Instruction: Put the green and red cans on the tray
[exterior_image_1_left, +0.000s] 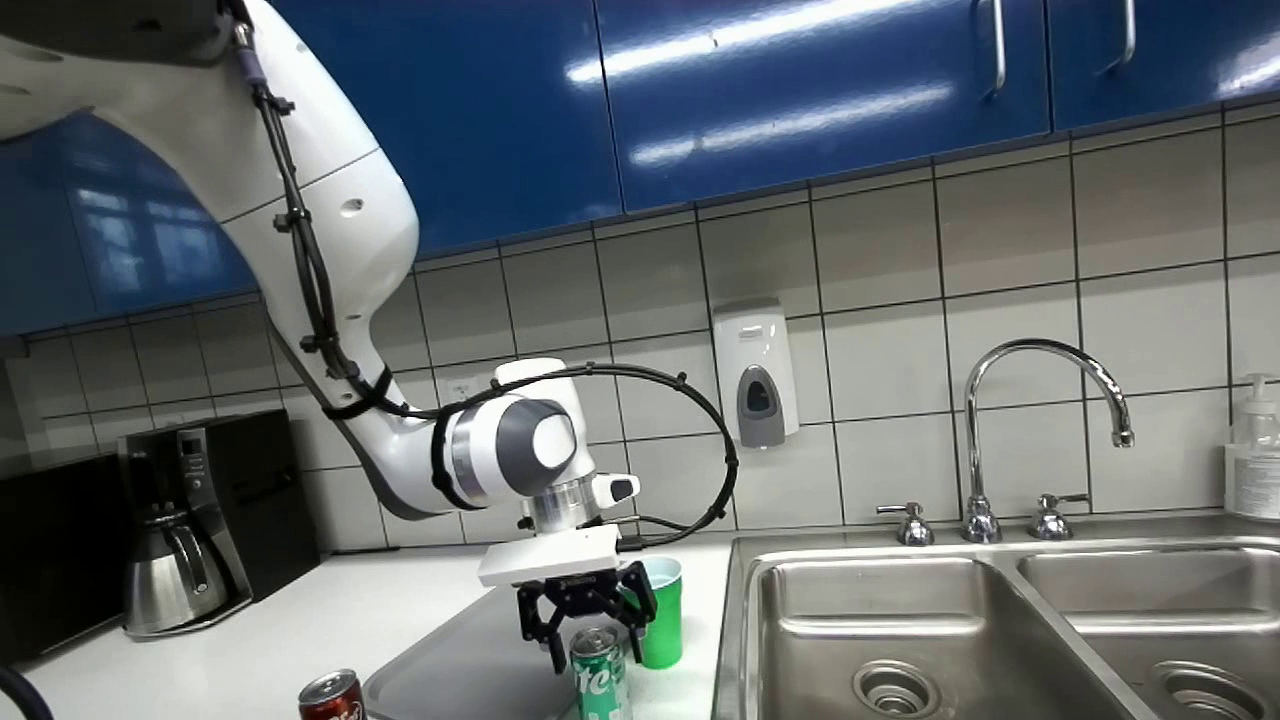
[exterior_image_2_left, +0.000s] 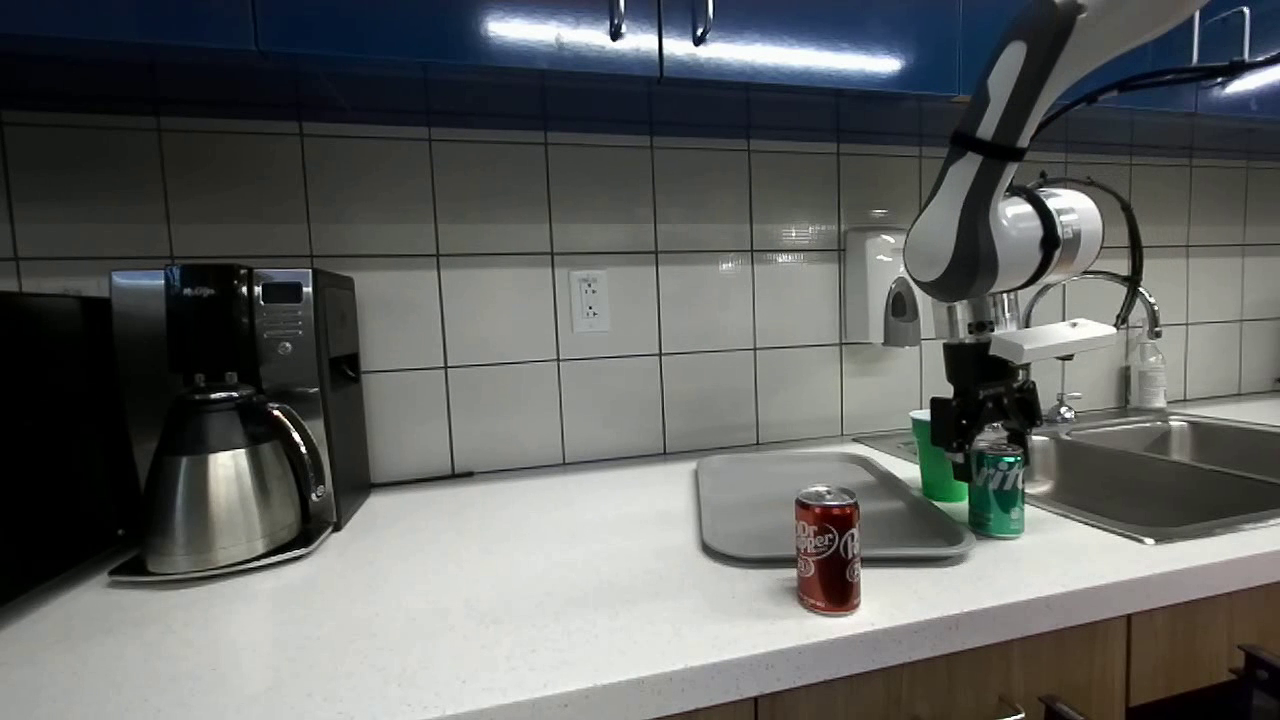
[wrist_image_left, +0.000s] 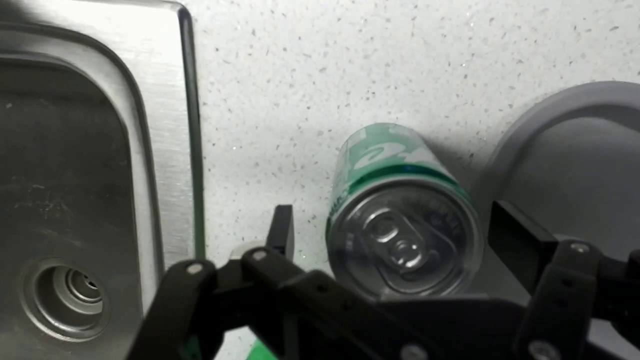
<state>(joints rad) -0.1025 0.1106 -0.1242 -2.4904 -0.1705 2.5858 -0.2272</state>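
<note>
Right of the wrist view's centre, the green Sprite can stands upright between the gripper's spread fingers.

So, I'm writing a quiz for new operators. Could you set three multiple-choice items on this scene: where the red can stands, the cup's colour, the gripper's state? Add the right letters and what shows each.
1. Where does the red can stand?
A) On the counter, beside the tray
B) On the tray
C) In a sink basin

2. What colour is the cup?
A) Blue
B) White
C) Green

3. How does the gripper stand?
A) Closed around the red can
B) Spread open, its fingers either side of the green can
C) Closed, holding nothing

1: A, as an exterior view shows its base on the counter, off the tray.
2: C, as its outer wall is green in both exterior views.
3: B, as the wrist view shows counter between one finger and the green can.
</note>
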